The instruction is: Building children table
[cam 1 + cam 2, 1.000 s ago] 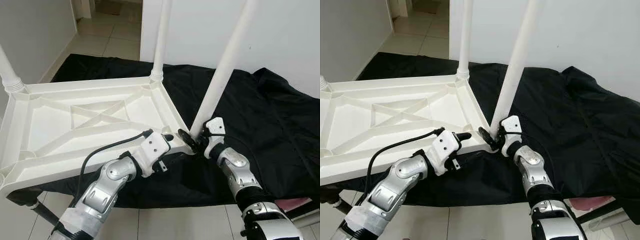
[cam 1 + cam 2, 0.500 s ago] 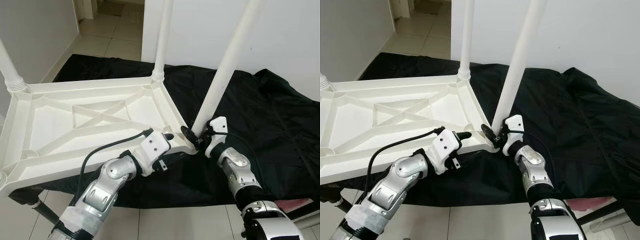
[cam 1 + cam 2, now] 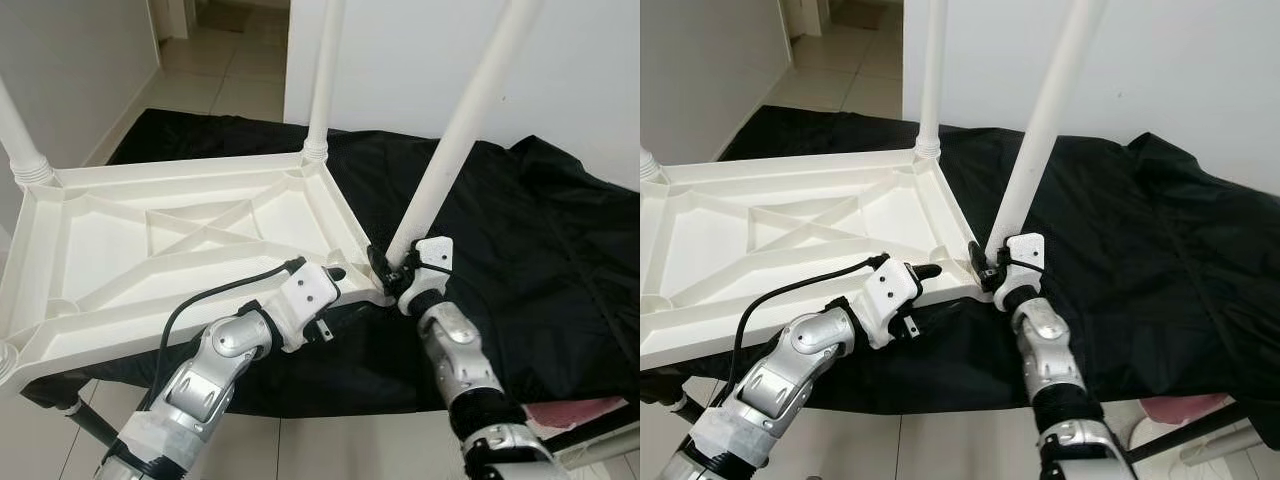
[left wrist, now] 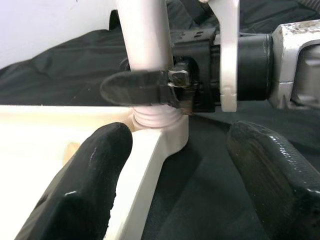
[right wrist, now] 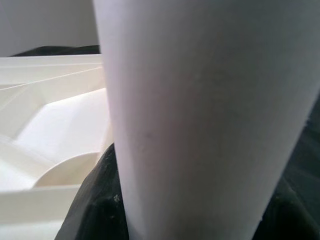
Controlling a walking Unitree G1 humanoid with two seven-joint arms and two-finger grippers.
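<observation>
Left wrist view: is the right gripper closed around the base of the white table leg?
Yes; the right gripper wraps a black finger across the white table leg just above its threaded base.

The upturned white tabletop (image 3: 150,250) looks like moulded plastic, smooth with a soft sheen, its underside ribbed. The slanted white tubular leg (image 3: 455,140) shows the same smooth, faintly satin plastic, with fine ridges at its threaded foot (image 4: 155,119). Beneath lies a black cloth (image 3: 540,240), matt and creased. The floor is pale glossy tile (image 3: 210,85). Both arms are brushed silver metal with white plastic wrist housings; the left gripper's black fingers (image 4: 85,185) appear rubbery, slightly pebbled and shiny.
</observation>
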